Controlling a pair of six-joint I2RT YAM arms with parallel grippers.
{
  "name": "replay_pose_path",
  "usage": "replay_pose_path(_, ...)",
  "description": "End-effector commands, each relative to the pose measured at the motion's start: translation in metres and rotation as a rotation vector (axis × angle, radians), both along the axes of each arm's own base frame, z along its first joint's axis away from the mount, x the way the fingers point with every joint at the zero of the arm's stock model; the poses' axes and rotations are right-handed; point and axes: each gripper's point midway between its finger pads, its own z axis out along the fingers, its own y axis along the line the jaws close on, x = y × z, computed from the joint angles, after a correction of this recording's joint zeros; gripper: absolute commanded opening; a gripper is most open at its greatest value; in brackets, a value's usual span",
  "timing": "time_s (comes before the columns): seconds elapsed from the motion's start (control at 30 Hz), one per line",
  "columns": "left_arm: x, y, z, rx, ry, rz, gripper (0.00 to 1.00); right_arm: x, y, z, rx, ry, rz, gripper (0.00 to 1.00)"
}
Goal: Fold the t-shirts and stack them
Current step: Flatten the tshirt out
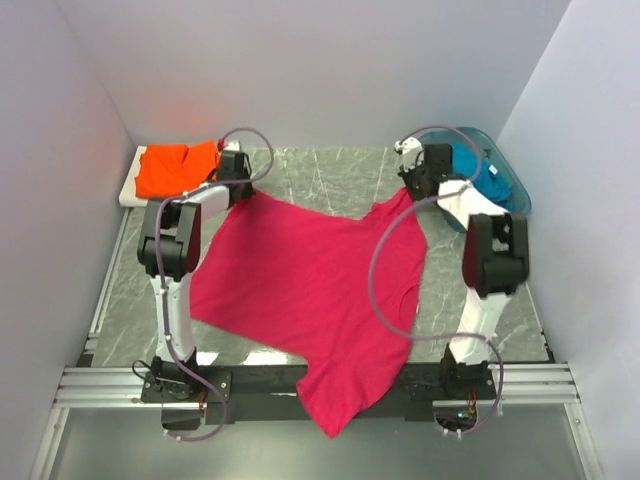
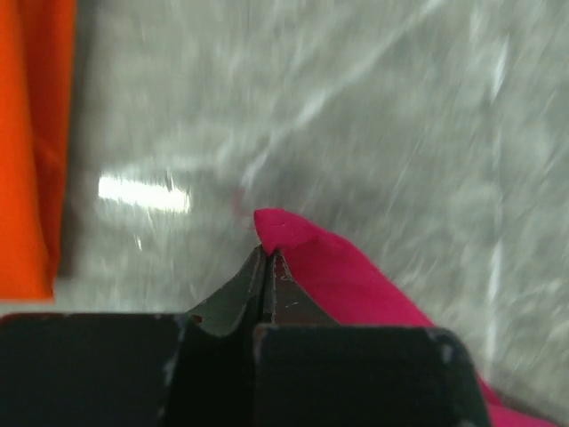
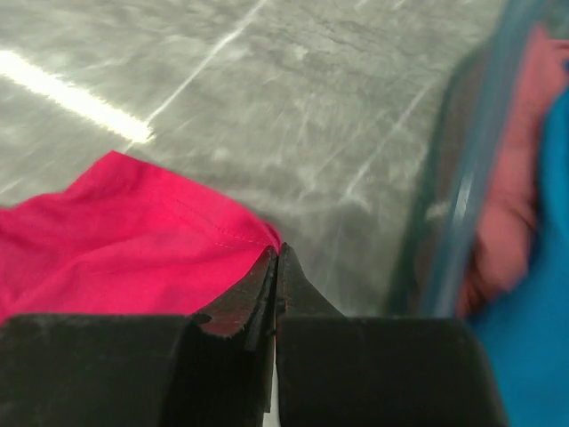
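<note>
The left tool point(image 2: 267, 256) was clamped shut on one far corner of the magenta t-shirt point(image 1: 300, 290). The right tool point(image 3: 276, 253) was clamped shut on the other far corner. The held edge ran left to right, roughly parallel to the far edge of the tabletop point(image 1: 320, 170), and each arm was nearest its own corner. The garment body lay toward the near edge and overhung it. The orange t-shirt point(image 1: 175, 168) lay at the far-left corner. The teal t-shirt point(image 1: 490, 185) sat in the basket point(image 1: 525, 200) at the far-right corner. A fold would probably require both corners to travel together.
</note>
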Motion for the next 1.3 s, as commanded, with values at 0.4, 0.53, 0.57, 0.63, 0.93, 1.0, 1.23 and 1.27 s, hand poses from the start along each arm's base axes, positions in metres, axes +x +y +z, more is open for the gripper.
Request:
replay_pose_path(0.4,0.042,0.016,0.045,0.045,-0.016,0.091,0.0,0.041,0.052,0.087,0.154,-0.173,0.134,0.0)
replay_pose_path(0.53,0.041,0.017,0.041,0.045,0.006,0.072,0.0,0.022,0.054,0.13,0.201,-0.235,0.112,0.0)
replay_pose_path(0.57,0.041,0.017,0.038,0.048,0.014,0.073,0.0,0.02,0.055,0.132,0.196,-0.226,0.109,0.0)
replay_pose_path(0.63,0.041,0.016,0.038,0.044,0.013,0.072,0.0,0.013,0.061,0.134,0.186,-0.192,0.111,0.0)
replay_pose_path(0.93,0.014,0.006,0.099,-0.026,-0.16,-0.015,0.0,-0.048,0.06,0.174,0.134,-0.267,0.138,0.0)
replay_pose_path(1.0,-0.005,0.005,0.175,-0.07,-0.325,-0.02,0.0,-0.073,0.057,0.214,0.14,-0.346,0.157,0.0)
replay_pose_path(1.23,-0.15,0.02,0.378,-0.222,-0.822,-0.016,0.0,-0.232,0.037,0.432,0.185,-0.779,0.204,0.0)
replay_pose_path(1.27,-0.19,0.024,0.422,-0.253,-0.937,-0.035,0.01,-0.251,0.034,0.452,0.195,-0.826,0.203,0.0)
